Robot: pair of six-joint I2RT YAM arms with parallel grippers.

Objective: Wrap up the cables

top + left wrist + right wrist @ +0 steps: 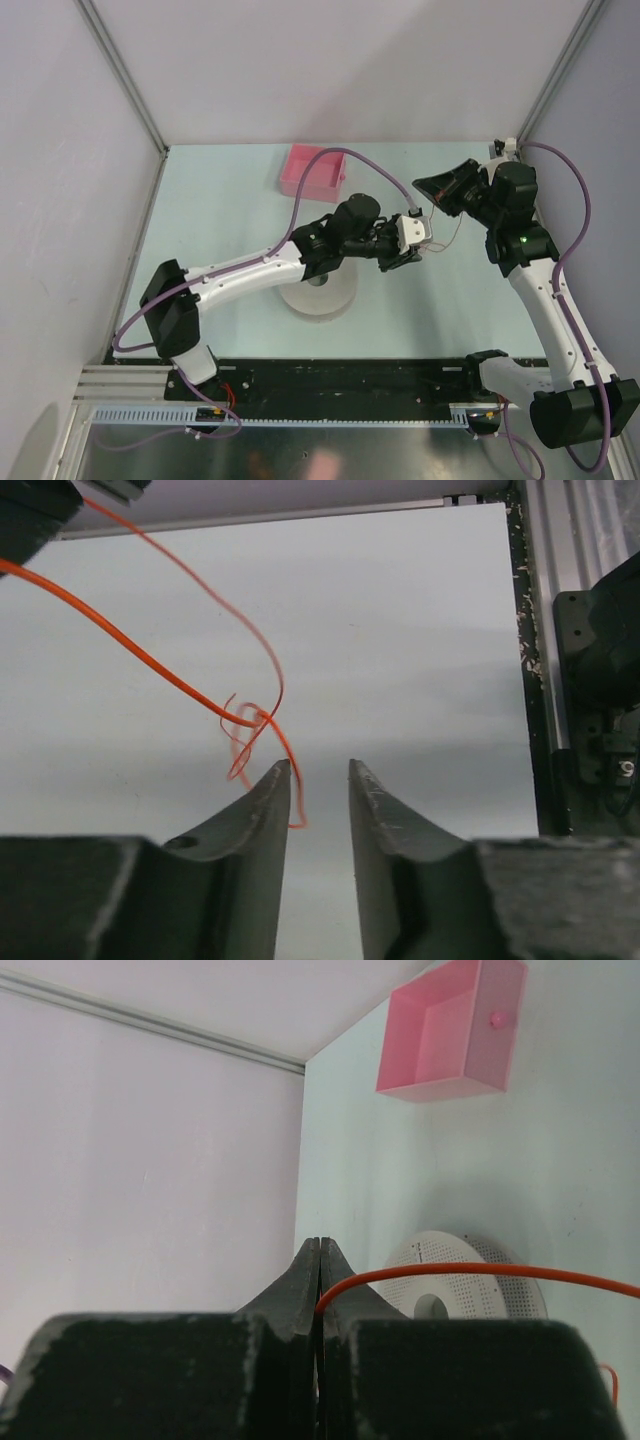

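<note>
The cables are one hair-thin orange wire (258,718). In the left wrist view it runs in from the upper left, tangles into small loops and hangs against the inner side of the left fingertip. My left gripper (320,765) is open, with a narrow gap between its jaws and nothing clamped. My right gripper (319,1240) is shut on the wire (441,1269), which leaves its jaws and arcs off to the right. From above, the left gripper (428,243) sits just below the right gripper (420,185), and the wire (452,232) droops faintly between them.
A white perforated disc (318,295) lies on the table under the left forearm and also shows in the right wrist view (470,1280). A pink open box (312,170) stands at the back. Walls close the left, back and right sides.
</note>
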